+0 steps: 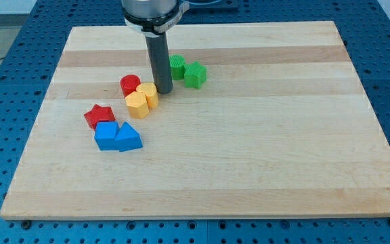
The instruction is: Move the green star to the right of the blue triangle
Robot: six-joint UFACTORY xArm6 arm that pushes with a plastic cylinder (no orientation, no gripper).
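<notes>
The green star [195, 74] lies above the board's middle, with another green block [177, 66] touching it on its left. The blue triangle [129, 137] lies at the lower left, touching a blue cube [105, 135] on its left. My tip [164, 91] rests on the board just below and left of the green blocks, right beside a yellow block [148, 94]. The rod hides part of the left green block. The green star is well above and to the right of the blue triangle.
A red cylinder [130, 85] sits left of my tip. A second yellow block [137, 105] touches the first yellow one. A red star [99, 115] lies just above the blue cube. The wooden board [263, 149] rests on a blue table.
</notes>
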